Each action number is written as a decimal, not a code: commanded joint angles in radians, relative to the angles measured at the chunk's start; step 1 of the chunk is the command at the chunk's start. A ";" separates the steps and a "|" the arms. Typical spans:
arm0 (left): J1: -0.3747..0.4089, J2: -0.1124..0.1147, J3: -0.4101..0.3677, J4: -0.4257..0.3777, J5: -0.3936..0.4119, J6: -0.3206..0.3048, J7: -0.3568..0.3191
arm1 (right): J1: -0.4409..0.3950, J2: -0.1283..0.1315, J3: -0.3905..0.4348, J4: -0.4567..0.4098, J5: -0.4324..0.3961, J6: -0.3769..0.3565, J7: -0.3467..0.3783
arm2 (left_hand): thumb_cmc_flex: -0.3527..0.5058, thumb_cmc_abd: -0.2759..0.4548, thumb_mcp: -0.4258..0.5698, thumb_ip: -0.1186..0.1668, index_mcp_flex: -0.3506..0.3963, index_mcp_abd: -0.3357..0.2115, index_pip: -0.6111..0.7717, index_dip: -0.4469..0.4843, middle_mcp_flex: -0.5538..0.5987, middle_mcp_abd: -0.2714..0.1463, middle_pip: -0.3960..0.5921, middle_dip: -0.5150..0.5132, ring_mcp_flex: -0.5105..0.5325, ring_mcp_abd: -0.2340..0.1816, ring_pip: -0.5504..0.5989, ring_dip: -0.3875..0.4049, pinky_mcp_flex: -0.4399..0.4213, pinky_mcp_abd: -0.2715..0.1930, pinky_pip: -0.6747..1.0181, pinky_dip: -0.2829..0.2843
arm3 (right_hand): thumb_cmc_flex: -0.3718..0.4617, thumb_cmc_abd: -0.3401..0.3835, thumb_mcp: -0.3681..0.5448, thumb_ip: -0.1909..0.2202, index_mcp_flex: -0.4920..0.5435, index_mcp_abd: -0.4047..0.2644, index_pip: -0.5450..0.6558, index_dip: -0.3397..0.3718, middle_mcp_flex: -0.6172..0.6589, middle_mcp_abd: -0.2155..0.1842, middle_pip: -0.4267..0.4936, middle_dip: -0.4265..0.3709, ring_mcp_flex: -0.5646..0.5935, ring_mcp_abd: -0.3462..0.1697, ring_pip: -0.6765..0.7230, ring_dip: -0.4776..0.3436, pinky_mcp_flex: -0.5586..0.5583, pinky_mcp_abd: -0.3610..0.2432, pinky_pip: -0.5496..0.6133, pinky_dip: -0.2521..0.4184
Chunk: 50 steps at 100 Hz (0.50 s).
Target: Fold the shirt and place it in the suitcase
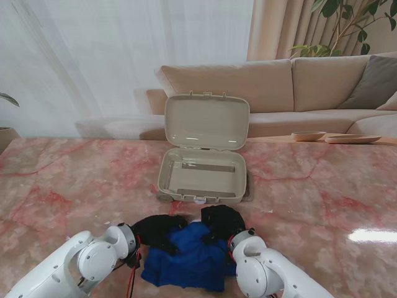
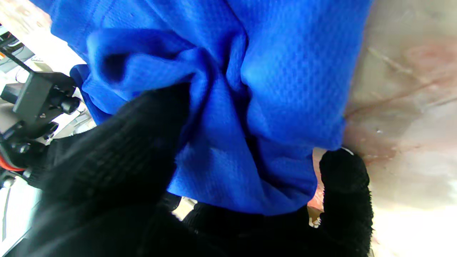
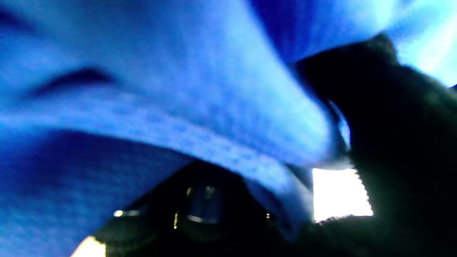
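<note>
A crumpled blue shirt (image 1: 186, 257) lies bunched on the marble table close to me, between my two black-gloved hands. My left hand (image 1: 158, 231) is closing on its far left edge; the left wrist view shows the blue shirt (image 2: 232, 100) between the still-open gloved fingers (image 2: 125, 150). My right hand (image 1: 222, 221) holds the far right edge, and in the right wrist view the blue shirt (image 3: 160, 107) fills the picture against a dark gloved finger (image 3: 392, 117). The beige suitcase (image 1: 203, 177) sits open farther from me, lid upright, nothing inside.
The pink marble table (image 1: 322, 205) spreads to both sides. A beige sofa (image 1: 298, 87) stands behind it. Two shallow wooden dishes (image 1: 308, 136) rest at the table's far right edge. White curtains hang at the back left.
</note>
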 commanded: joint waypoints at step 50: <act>-0.002 -0.025 0.006 0.052 -0.171 -0.010 0.025 | -0.038 0.009 0.037 -0.041 -0.022 -0.045 0.020 | 0.357 -0.079 0.108 -0.031 0.222 -0.194 0.479 0.264 0.236 -0.069 0.145 0.262 0.166 0.056 0.249 0.092 0.115 -0.001 0.137 0.074 | 0.112 0.028 0.183 0.151 0.051 -0.041 0.074 0.018 0.114 0.014 0.136 0.046 0.035 -0.103 0.061 0.031 0.048 -0.039 0.178 -0.021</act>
